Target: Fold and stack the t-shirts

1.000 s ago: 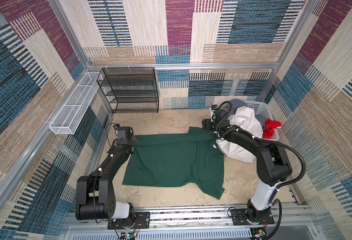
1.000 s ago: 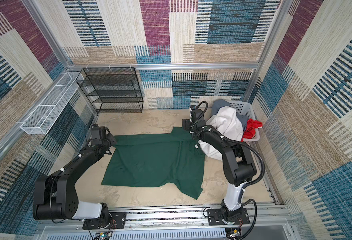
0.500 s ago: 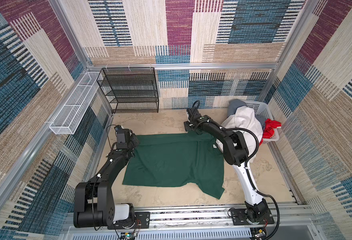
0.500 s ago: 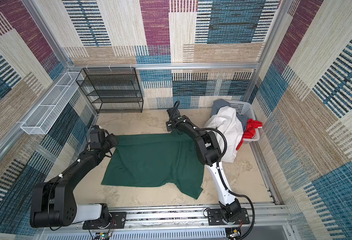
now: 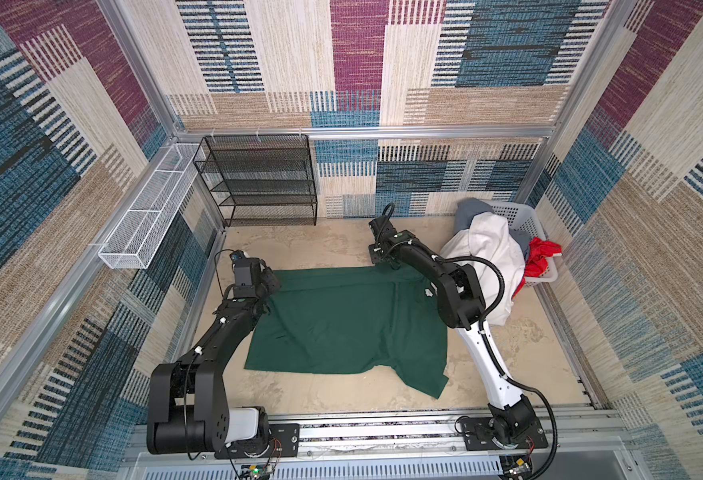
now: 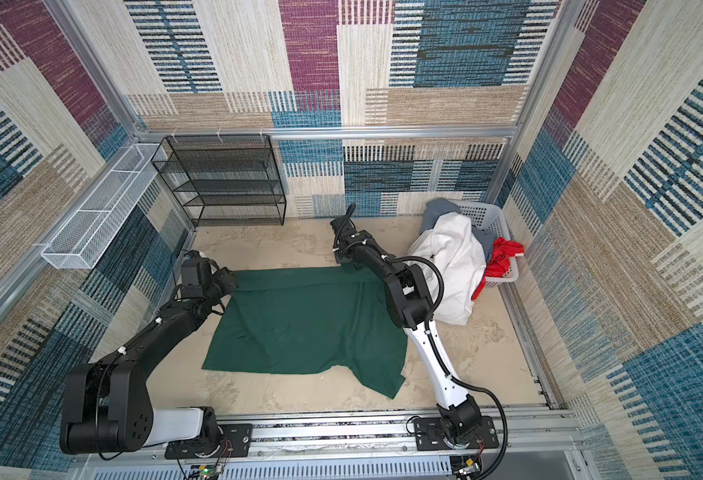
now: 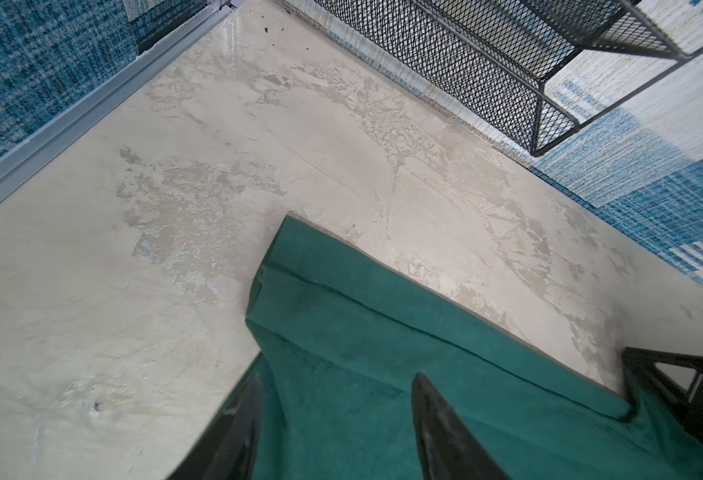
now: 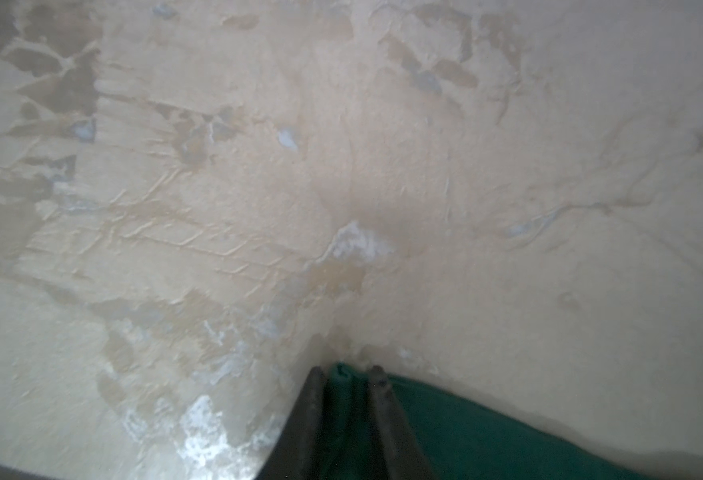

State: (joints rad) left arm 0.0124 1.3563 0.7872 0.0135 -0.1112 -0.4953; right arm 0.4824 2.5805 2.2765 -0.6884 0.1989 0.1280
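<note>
Flat on the beige table (image 5: 320, 245), just in front of the black mesh rack (image 5: 258, 183): the dark green t-shirt (image 5: 341, 320), one sleeve trailing at the corner farthest from the rack. Lies much as a second ago.

At the shirt's rack-side edge now, toward the end away from the rack: the right gripper (image 8: 347, 372). Was farther from the rack a second ago, over by the basket. Jaws wide then, now drawn nearly together with a ridge of green cloth between the fingers (image 8: 312, 399). Pinched, as far as the blurred wrist view allows.

At the shirt's corner nearest the rack: the left gripper (image 7: 335, 382), edged in over the cloth since the earlier frame. Jaws apart, one finger at the shirt's side edge and the other above the cloth, nothing clamped.

Farther out, well to the side of the rack along the back wall: the pale perforated basket (image 5: 524, 216). Over its rim and down onto the table, the white t-shirt (image 5: 487, 253). Behind that, the grey t-shirt (image 5: 470, 208). On the side away from the rack, the red t-shirt (image 5: 543, 257). All unchanged.
</note>
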